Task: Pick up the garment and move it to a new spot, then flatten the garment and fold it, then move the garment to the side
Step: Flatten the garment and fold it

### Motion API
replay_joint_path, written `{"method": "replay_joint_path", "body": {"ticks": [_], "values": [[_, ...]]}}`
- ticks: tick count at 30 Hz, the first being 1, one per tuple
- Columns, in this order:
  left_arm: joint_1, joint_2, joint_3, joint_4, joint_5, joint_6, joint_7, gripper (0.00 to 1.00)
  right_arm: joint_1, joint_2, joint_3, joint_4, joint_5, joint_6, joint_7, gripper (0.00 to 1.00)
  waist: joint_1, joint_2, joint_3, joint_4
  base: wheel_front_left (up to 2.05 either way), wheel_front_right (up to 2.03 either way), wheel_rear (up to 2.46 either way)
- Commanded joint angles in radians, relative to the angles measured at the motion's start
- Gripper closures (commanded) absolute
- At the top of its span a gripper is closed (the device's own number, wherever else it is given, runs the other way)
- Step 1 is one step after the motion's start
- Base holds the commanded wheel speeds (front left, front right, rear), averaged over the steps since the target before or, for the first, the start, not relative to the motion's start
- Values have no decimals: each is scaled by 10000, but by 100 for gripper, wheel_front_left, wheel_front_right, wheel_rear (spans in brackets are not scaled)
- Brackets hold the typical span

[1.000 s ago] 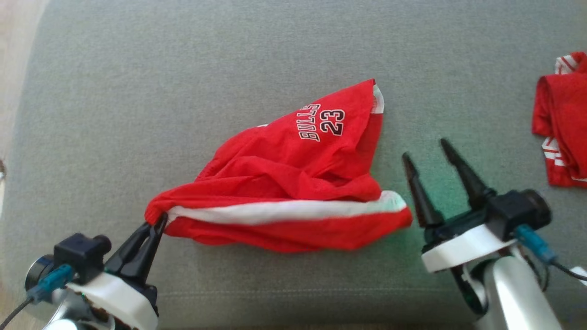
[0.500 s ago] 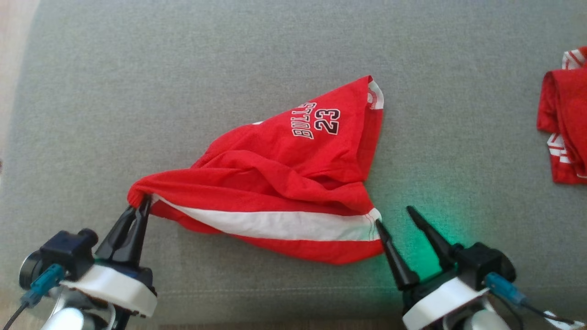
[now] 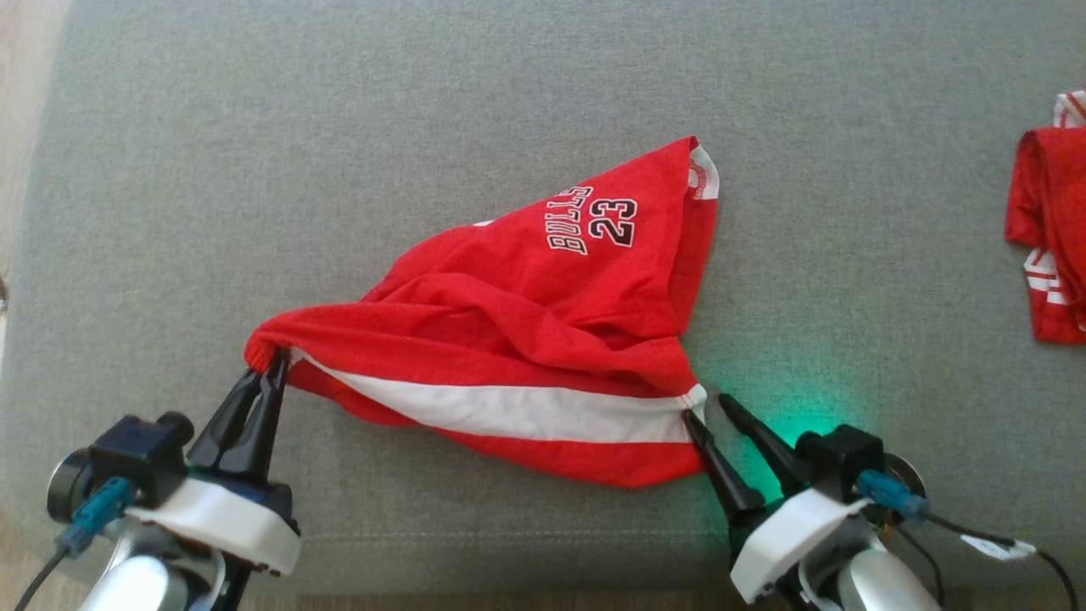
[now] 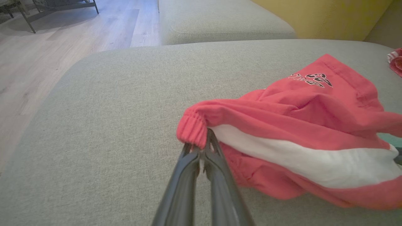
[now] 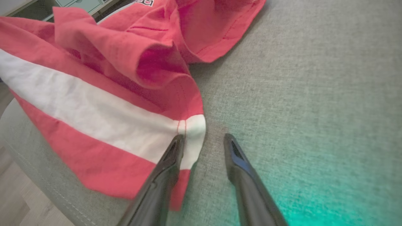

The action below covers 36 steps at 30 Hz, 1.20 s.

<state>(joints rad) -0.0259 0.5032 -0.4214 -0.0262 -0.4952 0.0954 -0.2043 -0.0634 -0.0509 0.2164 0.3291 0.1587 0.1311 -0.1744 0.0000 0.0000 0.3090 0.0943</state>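
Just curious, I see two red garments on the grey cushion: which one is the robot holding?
The middle garment, printed BULLS 23: the left gripper pinches its corner. The other garment lies apart at the right edge, with no gripper on it.

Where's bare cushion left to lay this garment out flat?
Widest free patch: grey cushion left of and beyond the Bulls garment, out to its left edge. A narrower strip between that and the other red garment at right. Crowded along the near edge, by the left gripper and right gripper.

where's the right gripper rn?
Head view, lower right: the right gripper sits at the white-striped corner of the red garment on the grey couch, jaws apart.
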Motion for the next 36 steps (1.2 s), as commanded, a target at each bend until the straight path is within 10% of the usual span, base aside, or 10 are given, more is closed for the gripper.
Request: {"method": "replay_joint_path", "body": {"ticks": [1,8,27,36], "values": [[-432,218,378,-248,91,-18,-41,100,-92,7,342,63,-77,-4,227,52,0,0,3,24,0,0,0],[-445,200,279,-254,95,-5,-31,100,-324,7,798,558,-224,-4,550,100,0,0,-41,48,0,0,0],[-270,255,799,-1098,-103,-3,-445,100,-118,7,-933,-1753,-1012,-4,33,100,0,0,-670,-471,0,0,0],[-1881,425,808,-2232,-870,-1177,180,100,-1129,-326,-1687,-3886,-891,-4,47,100,0,0,-908,-874,0,0,0]]}}
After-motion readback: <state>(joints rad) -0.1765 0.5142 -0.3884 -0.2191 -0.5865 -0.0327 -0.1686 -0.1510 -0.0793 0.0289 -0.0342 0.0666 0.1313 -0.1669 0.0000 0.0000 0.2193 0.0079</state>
